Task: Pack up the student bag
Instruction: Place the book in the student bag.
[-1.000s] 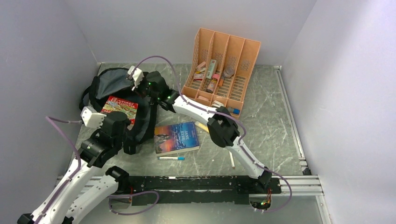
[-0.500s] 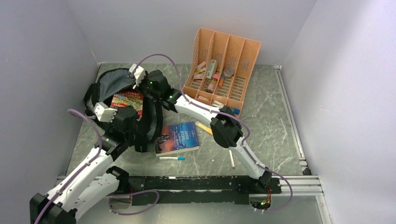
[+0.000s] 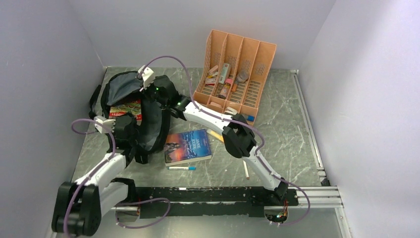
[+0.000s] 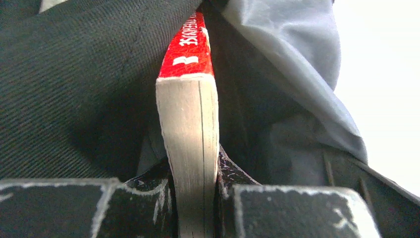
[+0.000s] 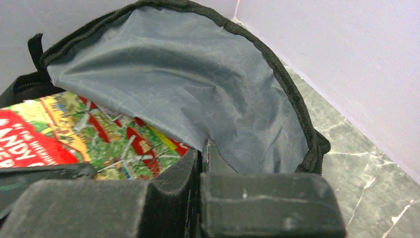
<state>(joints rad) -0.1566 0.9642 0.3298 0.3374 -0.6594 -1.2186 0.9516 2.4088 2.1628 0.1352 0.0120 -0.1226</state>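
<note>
Student bag: a large black fabric backpack [image 3: 148,121] is seen lying on the far left part of the table [image 3: 277,124], close to the left wall, with its mouth opened and its grey lining [image 5: 188,84] exposed.

Left gripper: the left gripper [image 4: 195,178] is closed tight on the lower edge of a red book [image 4: 190,124]; the page block is pinched between the two fingers, with no gap visible on either side.

Red book: it is held on edge, spine in view of the wrist camera, and its far end is lodged between the black outer fabric and the grey lining. From above, its colourful cover is seen partly inside the bag's mouth.

Right gripper: the right gripper [image 5: 200,168] is pressed together at the bag's opening, and a fold of the lining is seen running down between its fingers, so the flap is held raised over the book's cover.

Blue book: a second book [image 3: 188,145] is lying flat on the table, just to the right of the bag and apart from both grippers.

Pen: a white and blue pen [image 3: 181,168] is lying just in front of the blue book, nearer the arm bases.

Orange organizer: a slotted desk organizer [image 3: 235,69] is set at the back of the table, right of the bag, with small items in its compartments; what they are cannot be told.
</note>
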